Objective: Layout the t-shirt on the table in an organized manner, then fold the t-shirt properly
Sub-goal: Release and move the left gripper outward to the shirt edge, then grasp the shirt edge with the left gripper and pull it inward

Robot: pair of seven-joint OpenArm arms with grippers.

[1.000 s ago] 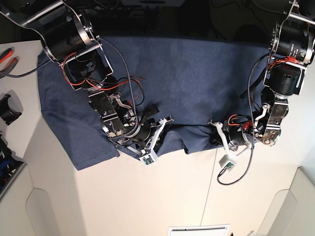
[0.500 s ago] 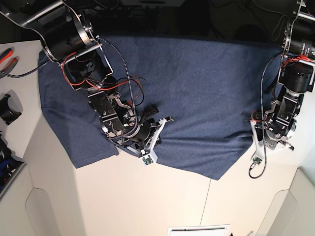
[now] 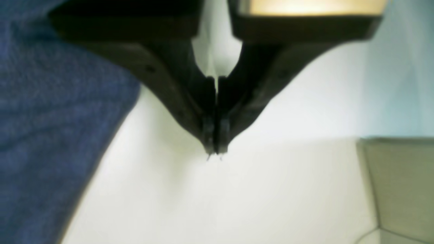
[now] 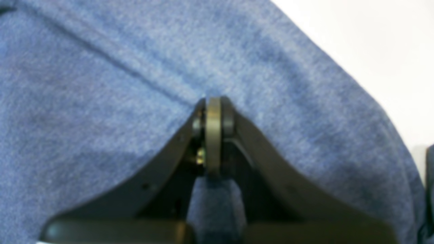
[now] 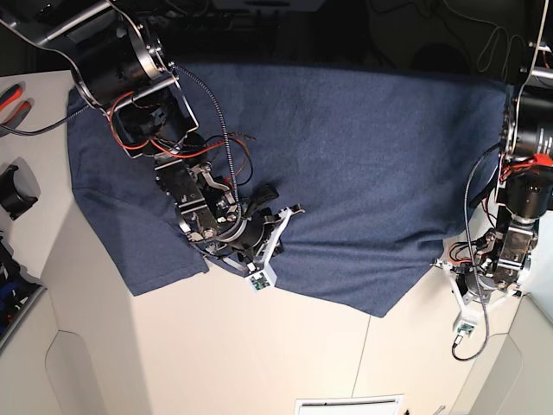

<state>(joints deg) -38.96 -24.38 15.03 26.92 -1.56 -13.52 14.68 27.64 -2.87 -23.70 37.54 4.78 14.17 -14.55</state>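
T-shirt [image 5: 346, 164] lies flat, long axis running left-right.

The t-shirt [image 5: 346, 164] lies spread across the table [image 5: 259, 354]. The right gripper [image 5: 226, 235] presses on its lower edge; the left gripper [image 5: 473, 278] sits just beside its corner.

One t-shirt [image 5: 346, 173] on one table [image 5: 216, 346]. Two grippers: left [image 5: 471, 290], right [image 5: 229, 246]. Several black items [image 5: 15, 192] at table's left edge.

white table [image 5: 259, 363]; blue t-shirt [image 5: 363, 156] spread flat across it
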